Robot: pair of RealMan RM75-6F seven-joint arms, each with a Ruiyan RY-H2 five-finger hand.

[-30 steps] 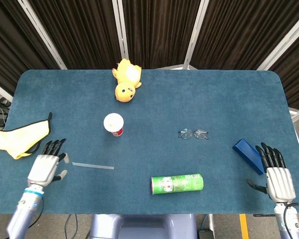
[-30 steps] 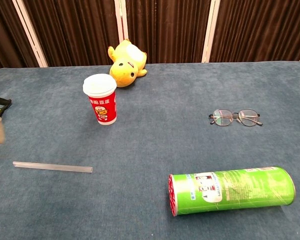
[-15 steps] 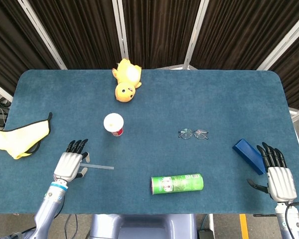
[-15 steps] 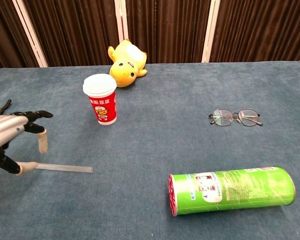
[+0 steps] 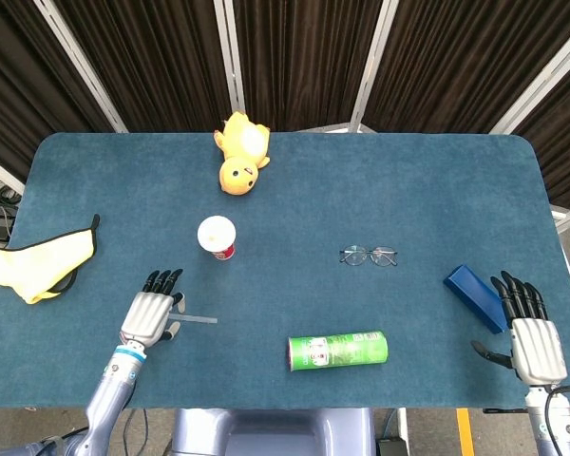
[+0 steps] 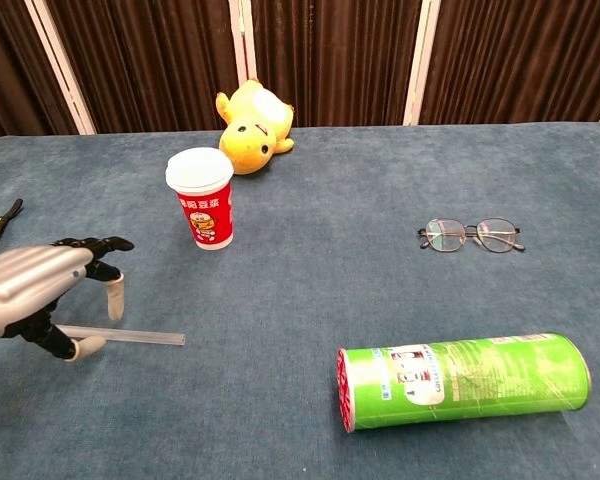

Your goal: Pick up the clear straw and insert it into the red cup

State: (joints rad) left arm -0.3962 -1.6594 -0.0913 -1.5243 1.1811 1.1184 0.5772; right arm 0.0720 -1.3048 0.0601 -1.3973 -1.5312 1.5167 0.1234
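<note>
Hovering over the near-left part of the blue worktop (image 5: 380, 190), our left robot hand (image 5: 150, 312) has its fingers apart and extended above one end of the clear straw (image 6: 140, 337), with the thumb low beside it; we cannot tell whether any finger touches it. The straw lies flat on the cloth, its free end pointing toward the green can (image 5: 337, 351). Beyond it stands the red cup (image 6: 203, 198), upright, with a white lid. Our right robot hand (image 5: 534, 334) hovers at the near-right edge, fingers spread and holding nothing, just beside the blue box (image 5: 472, 295). Farther back lie the yellow plush toy (image 5: 240, 152) and the glasses (image 5: 369, 256).
</note>
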